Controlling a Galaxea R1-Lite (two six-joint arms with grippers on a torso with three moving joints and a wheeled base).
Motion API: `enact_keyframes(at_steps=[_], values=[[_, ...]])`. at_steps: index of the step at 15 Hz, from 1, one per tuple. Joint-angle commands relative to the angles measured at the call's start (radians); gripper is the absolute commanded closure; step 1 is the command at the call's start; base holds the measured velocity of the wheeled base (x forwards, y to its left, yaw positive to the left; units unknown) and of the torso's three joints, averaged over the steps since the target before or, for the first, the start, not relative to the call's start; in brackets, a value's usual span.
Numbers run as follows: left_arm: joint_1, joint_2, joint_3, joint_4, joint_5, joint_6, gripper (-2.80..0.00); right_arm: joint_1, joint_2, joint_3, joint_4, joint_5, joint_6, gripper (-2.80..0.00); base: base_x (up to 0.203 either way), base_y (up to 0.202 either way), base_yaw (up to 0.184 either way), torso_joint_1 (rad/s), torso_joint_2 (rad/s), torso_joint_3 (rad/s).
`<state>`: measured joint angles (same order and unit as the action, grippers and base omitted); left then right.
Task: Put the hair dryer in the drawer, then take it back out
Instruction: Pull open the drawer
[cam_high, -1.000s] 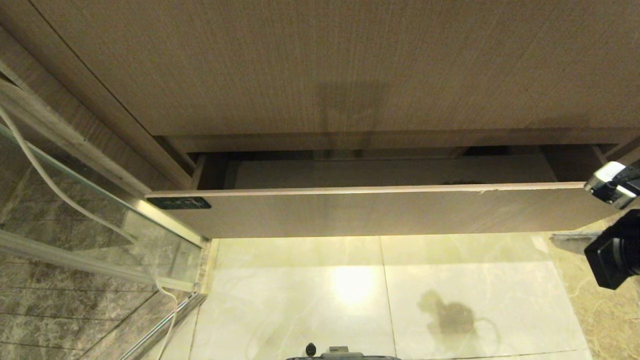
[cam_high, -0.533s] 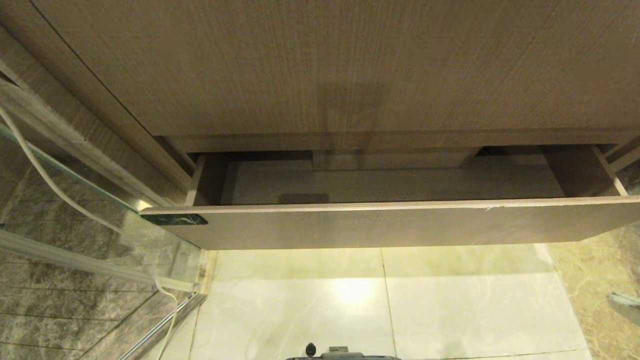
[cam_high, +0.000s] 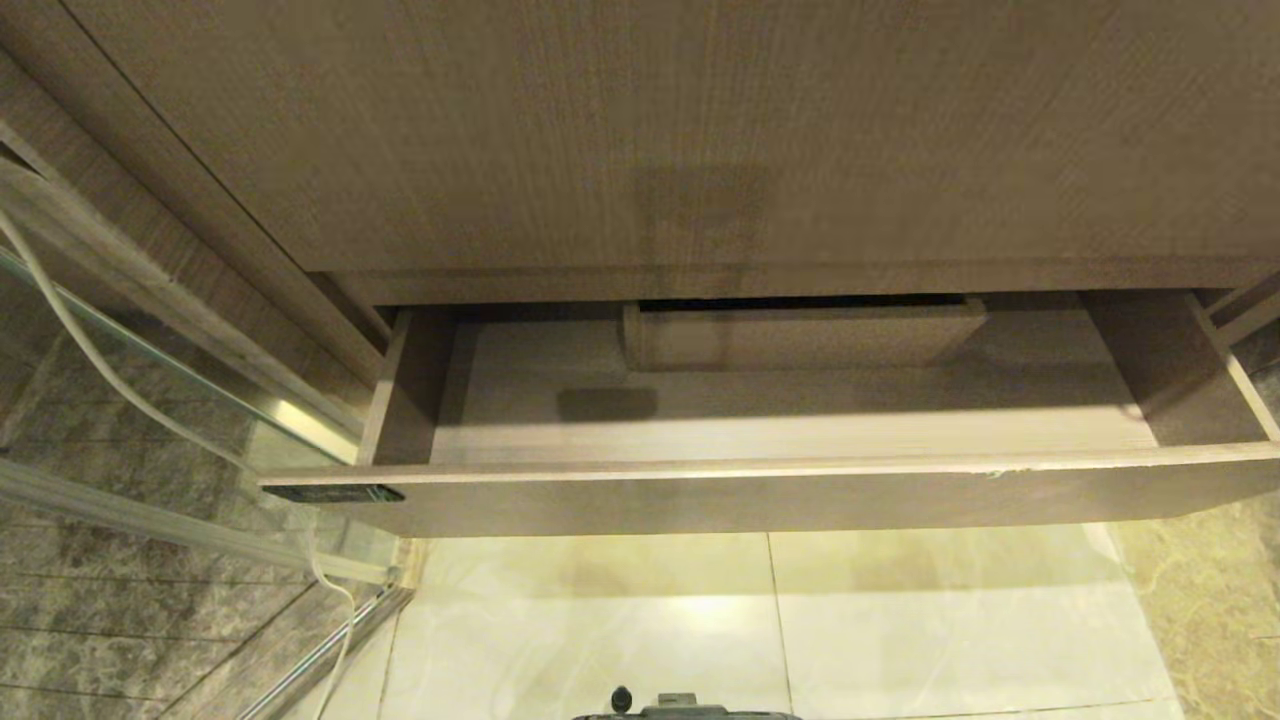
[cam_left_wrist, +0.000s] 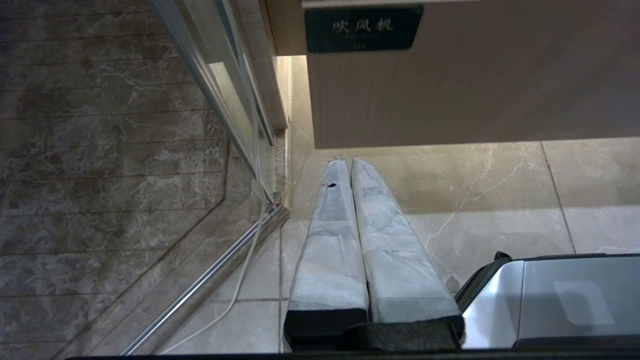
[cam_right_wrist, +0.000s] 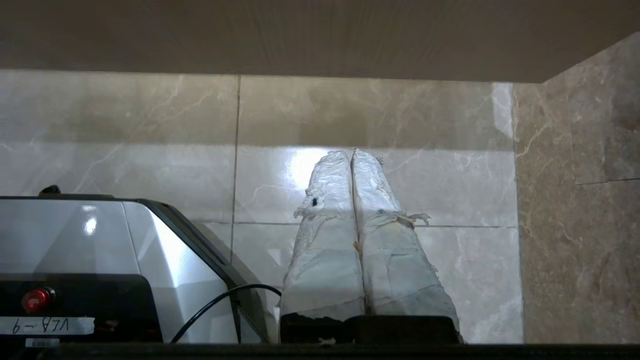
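A: Head view first: the drawer (cam_high: 760, 495) stands pulled out under a taller wood-grain panel (cam_high: 640, 130), flat front, no handle, a small dark label (cam_high: 335, 493) at its left corner.

B: Light wood grain all over, and shallow. Inside, bare floor and a boxed rectangular cutout (cam_high: 805, 335) against the back wall. The hair dryer shows in none of the views, inside the drawer or out of it.

A: Below, glossy pale marble floor tiles (cam_high: 700, 640) throw back a lamp's glare. To the left, a glass partition (cam_high: 150, 400) with a metal rail, and a white cable (cam_high: 90, 345) trailing down it.

B: Neither arm shows from up here. Over to the left wrist view.

A: The left gripper (cam_left_wrist: 347, 167) hangs low over the floor tiles, its two long fingers wrapped in pale, wrinkled tape and pressed together, holding nothing. The label sits right above it (white characters on black).

B: The robot's silvery base (cam_left_wrist: 550, 300) is just beside it. Right wrist view?

A: The right gripper (cam_right_wrist: 351, 156) is the same story: taped fingers clenched flat together, empty, frayed wrap at mid-length. Underneath the drawer's underside, tiles ahead, brown marble floor (cam_right_wrist: 580, 200) to one side.
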<state>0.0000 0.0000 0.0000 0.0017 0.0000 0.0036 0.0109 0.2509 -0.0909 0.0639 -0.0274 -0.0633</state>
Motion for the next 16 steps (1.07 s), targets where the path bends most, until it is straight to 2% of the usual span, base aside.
enact_keyframes(at_steps=[1, 10, 14, 16], values=[[0.0, 0.0, 0.002, 0.0, 0.0, 0.0, 0.0, 0.0, -0.221, 0.003, 0.073, 0.003, 0.005, 0.0, 0.0, 0.0, 0.0, 0.0, 0.0, 0.0], [0.0, 0.0, 0.002, 0.0, 0.0, -0.001, 0.0, -0.002, -0.252, 0.029, 0.1, 0.011, 0.077, 0.0, 0.0, 0.0, 0.0, 0.0, 0.0, 0.0], [0.0, 0.0, 0.0, 0.0, 0.0, 0.0, 0.0, -0.002, -0.254, 0.082, -0.06, 0.014, 0.07, 0.0, 0.0, 0.0, 0.0, 0.0, 0.0, 0.0], [0.0, -0.002, 0.0, 0.0, 0.0, 0.0, 0.0, -0.002, -0.254, 0.092, -0.078, 0.015, 0.068, 0.0, 0.0, 0.0, 0.0, 0.0, 0.0, 0.0]])
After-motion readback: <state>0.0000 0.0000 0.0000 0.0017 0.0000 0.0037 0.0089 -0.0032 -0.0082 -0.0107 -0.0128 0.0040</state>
